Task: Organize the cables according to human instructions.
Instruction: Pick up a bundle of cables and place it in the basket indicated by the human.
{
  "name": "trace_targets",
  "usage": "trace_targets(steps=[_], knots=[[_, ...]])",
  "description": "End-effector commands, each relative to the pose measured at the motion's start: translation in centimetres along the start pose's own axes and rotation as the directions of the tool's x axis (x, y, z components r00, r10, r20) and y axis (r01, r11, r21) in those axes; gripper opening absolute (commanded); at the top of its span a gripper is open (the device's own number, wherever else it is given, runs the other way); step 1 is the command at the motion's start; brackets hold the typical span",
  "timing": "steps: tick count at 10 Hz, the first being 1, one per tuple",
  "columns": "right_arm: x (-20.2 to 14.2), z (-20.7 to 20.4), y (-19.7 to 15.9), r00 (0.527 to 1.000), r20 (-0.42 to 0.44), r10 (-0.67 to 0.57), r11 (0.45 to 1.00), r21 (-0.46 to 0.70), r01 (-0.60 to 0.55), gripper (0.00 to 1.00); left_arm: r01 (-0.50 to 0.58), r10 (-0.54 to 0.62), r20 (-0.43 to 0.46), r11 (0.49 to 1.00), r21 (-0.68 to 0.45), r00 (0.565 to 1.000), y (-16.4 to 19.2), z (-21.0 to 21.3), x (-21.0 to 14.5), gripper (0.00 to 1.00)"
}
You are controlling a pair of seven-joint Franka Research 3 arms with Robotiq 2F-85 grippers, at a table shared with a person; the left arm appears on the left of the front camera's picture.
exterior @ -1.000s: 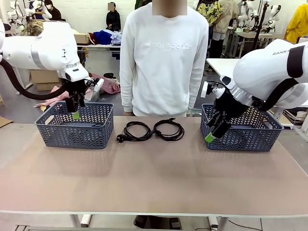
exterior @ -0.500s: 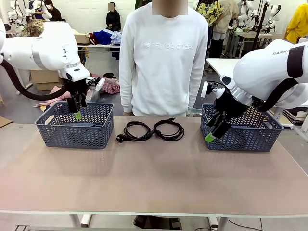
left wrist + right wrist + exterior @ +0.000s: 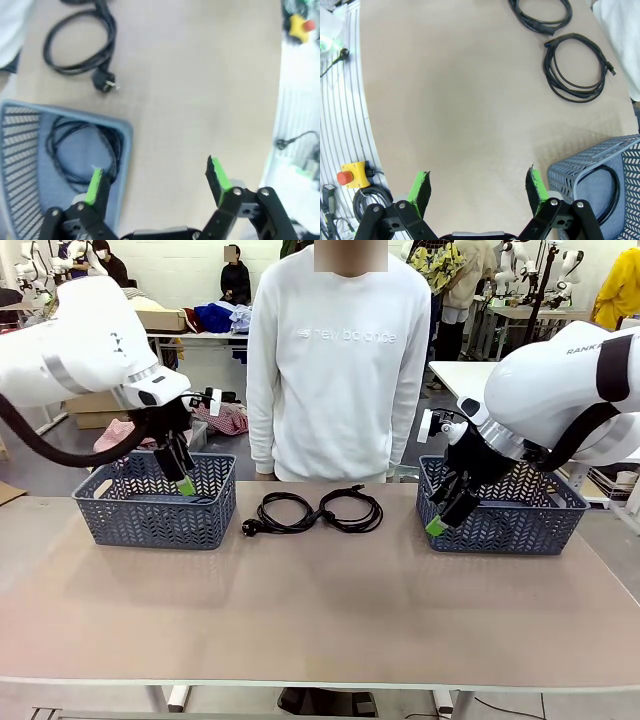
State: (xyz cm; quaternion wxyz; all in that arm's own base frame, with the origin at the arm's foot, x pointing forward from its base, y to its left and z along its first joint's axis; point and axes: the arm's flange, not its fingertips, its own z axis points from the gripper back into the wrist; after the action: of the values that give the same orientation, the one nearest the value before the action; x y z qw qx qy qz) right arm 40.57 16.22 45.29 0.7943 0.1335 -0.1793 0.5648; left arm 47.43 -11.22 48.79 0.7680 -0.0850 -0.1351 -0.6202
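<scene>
Since 1 cable [image 3: 113,150] lies in left basket [image 3: 150,525], another [image 3: 618,192] in right basket [image 3: 510,532], and 2 cables [image 3: 320,512] touch on the table [image 3: 320,610] before the person [image 3: 335,360], left gripper [image 3: 155,172] moves wide open, empty, while right gripper [image 3: 477,175] hovers wide open, empty, likely awaiting instructions.

Front view: fixed camera on the robot's side, a little above the table [image 3: 320,610], facing straight across at the person [image 3: 335,360] at the far edge. It takes in the full table width, with the left basket [image 3: 155,515] and right basket [image 3: 510,530] at the ends.

Left wrist view: steep look down past the left arm's fingers [image 3: 94,186], close over a corner of the left basket [image 3: 125,134]. The picture is rolled and slightly blurred.

Right wrist view: farther off, looking down past the right arm's fingers [image 3: 421,187] onto the table, with the right basket [image 3: 585,172] at lower right.

Shared: the plug-ended coil [image 3: 283,512] shows in the front view, the left wrist view [image 3: 80,47] and the right wrist view [image 3: 540,12]. The second coil [image 3: 352,510] shows in the front view and the right wrist view [image 3: 576,67].
</scene>
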Motion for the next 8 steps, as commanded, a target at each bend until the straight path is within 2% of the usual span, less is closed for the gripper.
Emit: trace_targets(steps=[1,3,4,6,7,8], knots=[[-0.1,0.1,0.0,1.000,0.003,-0.003,1.000,-0.003,0.003,1.00,-0.015,0.010,0.090,0.999,0.052,0.996,-4.1,-0.8,0.1,1.00],[-0.1,0.1,0.0,1.000,0.003,-0.003,1.000,-0.003,0.003,1.00,0.000,-0.011,0.141,0.997,0.076,0.990,-6.8,-1.6,1.0,1.00],[-0.1,0.1,0.0,1.000,0.003,-0.003,1.000,-0.003,0.003,1.00,0.003,-0.013,0.130,0.997,0.076,0.991,-7.5,-2.1,1.5,1.00],[-0.1,0.1,0.0,1.000,0.003,-0.003,1.000,-0.003,0.003,1.00,-0.042,0.034,0.137,0.998,0.053,0.990,-7.5,-2.5,2.2,1.00],[-0.1,0.1,0.0,1.000,0.003,-0.003,1.000,-0.003,0.003,1.00,0.012,-0.020,0.117,0.998,0.068,0.993,-7.7,-2.0,2.2,1.00],[-0.1,0.1,0.0,1.000,0.003,-0.003,1.000,-0.003,0.003,1.00,0.012,-0.020,0.117,0.998,0.068,0.993,-7.7,-2.0,2.2,1.00]])
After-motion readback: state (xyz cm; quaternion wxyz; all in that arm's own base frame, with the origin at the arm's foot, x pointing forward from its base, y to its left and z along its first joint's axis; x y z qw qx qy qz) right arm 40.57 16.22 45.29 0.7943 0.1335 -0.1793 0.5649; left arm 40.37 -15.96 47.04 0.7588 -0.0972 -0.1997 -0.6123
